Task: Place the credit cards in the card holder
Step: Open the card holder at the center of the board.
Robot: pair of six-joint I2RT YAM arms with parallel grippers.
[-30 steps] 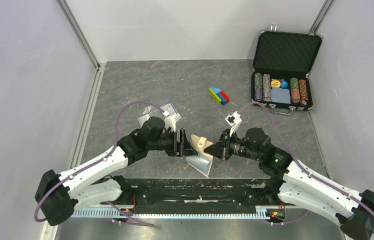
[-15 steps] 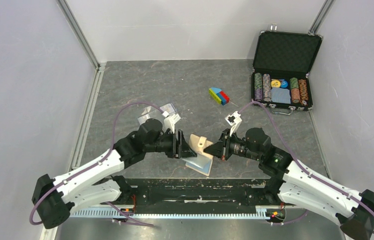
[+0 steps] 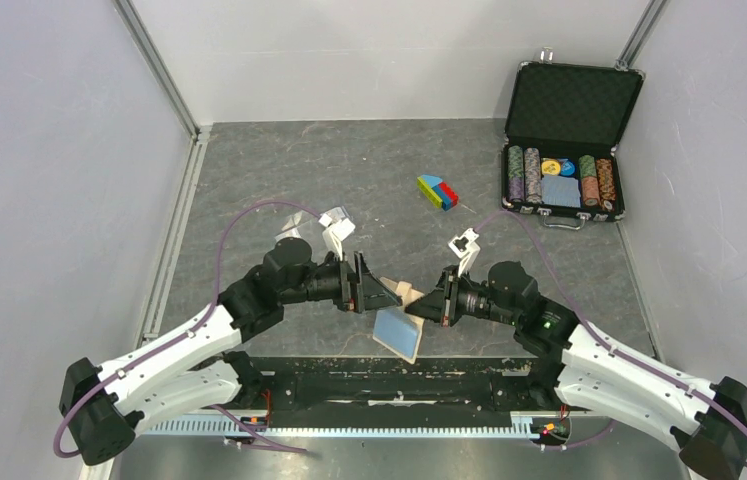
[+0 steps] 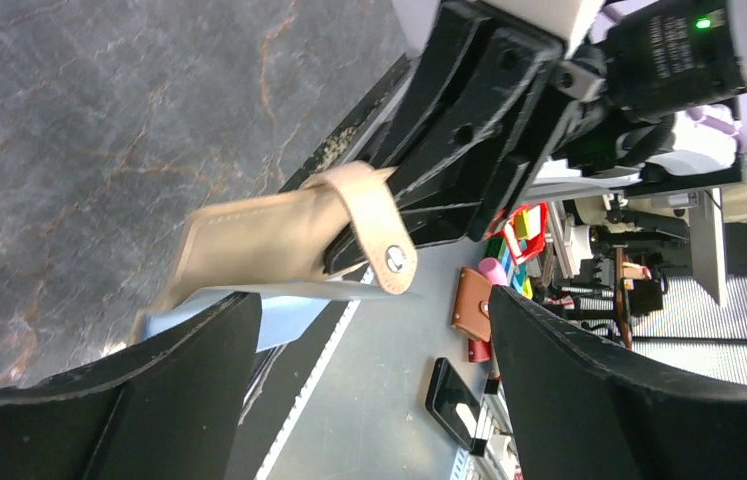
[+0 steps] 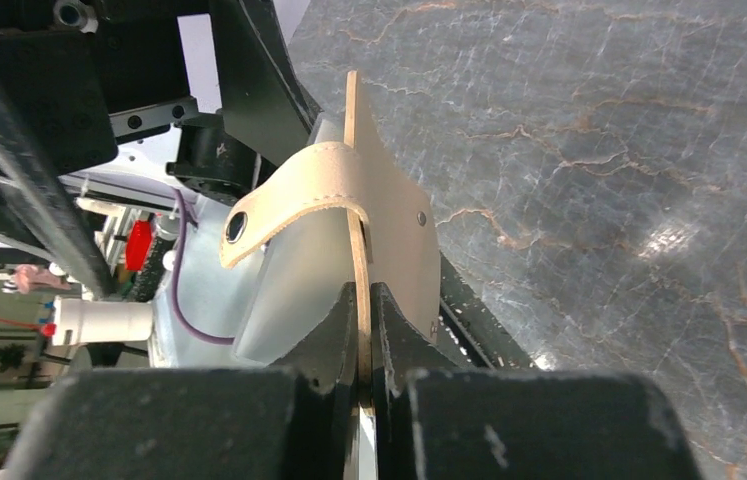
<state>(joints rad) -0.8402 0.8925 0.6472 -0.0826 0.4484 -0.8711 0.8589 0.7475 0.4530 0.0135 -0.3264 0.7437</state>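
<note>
Over the near edge of the grey marbled table (image 3: 349,160), between the two arms: the small tan leather-like folding card holder (image 3: 401,315) with light blue-white inner panels, lifted and open. Right gripper (image 5: 369,295) has its fingers pressed together on the thin edge of the tan panel, which is clear in the right wrist view. Left gripper (image 3: 376,293) sits just beside the holder with fingers spread wide. In the left wrist view the holder lies between them, with no clamp on it visible.

Progress: early. Holder is up and unfolded, nothing more. The two pale grey translucent rectangular credit cards (image 3: 292,224) lie flat on the table behind the left arm, well apart from the holder. One is partly hidden by the left wrist's white camera mount (image 3: 334,228). No card visible in any pocket. Left to do, by the look of it: fetch each card and slide it in. The free left gripper looks like the one for that.

Orientation: in the top view the holder's long axis runs from the pinched tan end toward the arm bases, tilted slightly left. The blue-white panel hangs at the low end, face toward the overhead camera. The tan strap with its round snap button (image 4: 396,260) curls off the tan end toward the left gripper. Which way the pocket mouths open: can't tell.

Black poker-chip case (image 3: 564,150) and multicoloured block (image 3: 437,192) further back: not involved.
</note>
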